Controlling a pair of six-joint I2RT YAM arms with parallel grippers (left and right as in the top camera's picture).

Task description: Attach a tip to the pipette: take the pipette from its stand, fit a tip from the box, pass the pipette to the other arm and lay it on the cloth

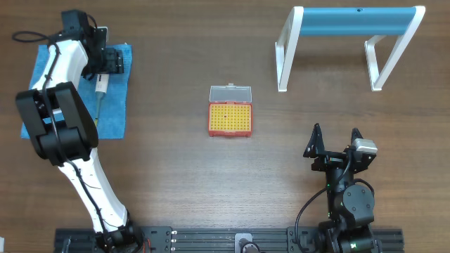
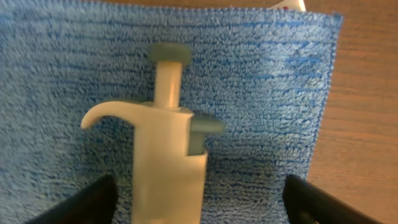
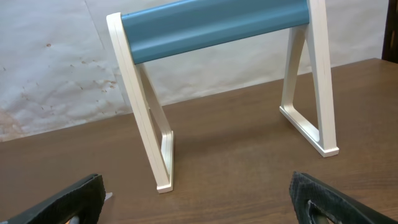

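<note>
Jaws of the left gripper (image 2: 198,188) stand wide apart, either side of the pipette (image 2: 168,162) lying on the blue cloth (image 2: 267,93); its lower end is cut off, the tip hard to make out. Mid-table sits the tip box (image 1: 230,118). The right gripper (image 1: 336,139) gapes empty, facing the stand (image 1: 351,24).

The cloth (image 2: 267,93) is blue with fine lighter and darker stripes. The pipette (image 2: 168,162) is cream with a grey plunger cap and grey button. The tip box (image 1: 230,119) is orange, its grid yellow, its lid clear. The stand (image 3: 211,25) has white legs and a blue bar. The counter (image 1: 176,183) is brown woodgrain.
</note>
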